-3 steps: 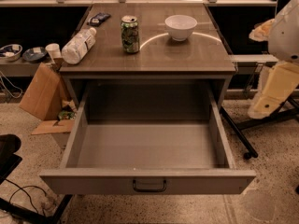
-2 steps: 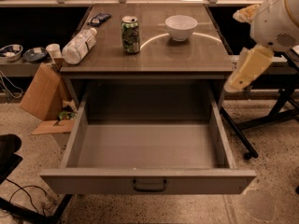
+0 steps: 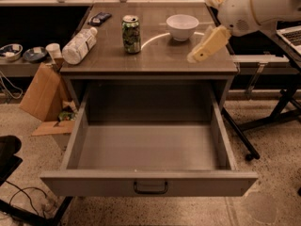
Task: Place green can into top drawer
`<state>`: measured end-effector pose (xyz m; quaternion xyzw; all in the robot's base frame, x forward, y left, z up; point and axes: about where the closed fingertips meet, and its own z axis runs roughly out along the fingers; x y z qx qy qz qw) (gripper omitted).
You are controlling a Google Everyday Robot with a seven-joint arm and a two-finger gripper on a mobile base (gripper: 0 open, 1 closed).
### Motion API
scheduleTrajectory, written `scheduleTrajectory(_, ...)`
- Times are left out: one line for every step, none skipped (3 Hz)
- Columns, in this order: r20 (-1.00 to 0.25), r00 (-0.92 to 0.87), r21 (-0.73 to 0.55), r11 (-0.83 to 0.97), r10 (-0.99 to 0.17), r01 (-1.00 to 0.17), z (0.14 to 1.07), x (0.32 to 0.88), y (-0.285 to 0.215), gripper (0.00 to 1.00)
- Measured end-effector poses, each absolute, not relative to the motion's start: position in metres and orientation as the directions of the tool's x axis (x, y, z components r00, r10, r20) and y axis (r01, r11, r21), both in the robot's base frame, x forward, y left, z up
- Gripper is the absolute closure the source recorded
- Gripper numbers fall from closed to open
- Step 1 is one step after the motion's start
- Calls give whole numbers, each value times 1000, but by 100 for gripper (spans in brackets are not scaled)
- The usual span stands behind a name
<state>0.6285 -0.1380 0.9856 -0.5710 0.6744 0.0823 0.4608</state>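
The green can (image 3: 131,33) stands upright on the tabletop (image 3: 155,60), in the upper middle of the frame, left of centre, its silver top and pull tab facing up. Nothing touches it. To its right, apart from it, sits a white bowl (image 3: 182,26). To its left a clear plastic bottle (image 3: 79,45) lies on its side near the tabletop's left edge. A small dark flat object (image 3: 100,18) lies further back; what it is cannot be made out.

Below the tabletop the top drawer (image 3: 84,183) is pulled fully out toward the bottom of the frame, its grey floor and side walls in plain view and its dark handle (image 3: 150,188) at the middle of the front panel.

The hand (image 3: 200,51) hangs at the upper right, over the tabletop's right edge, right of the bowl and well apart from the can. Both of its tan, tapered fingers show, spread wide apart, slanting down and to the left. It is wide open, and it carries nothing that can be seen. The bulky white arm (image 3: 263,4) behind it is cut off by the top and right edges of the frame.

At the left stand a cardboard box (image 3: 40,91) and a low shelf with small dishes (image 3: 9,51). A laptop (image 3: 290,34) is partly cut off at the right edge.
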Motion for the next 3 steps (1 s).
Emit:
scheduleTrajectory(-814, 101, -385, 401, -573, -831, 978, 657, -121, 0)
scheduleTrajectory(-821, 106, -392, 418, -561, -819, 982, 663, -118, 0)
scheduleTrajectory(-840, 88, -355, 419, -536, -836, 972, 676, -102, 0)
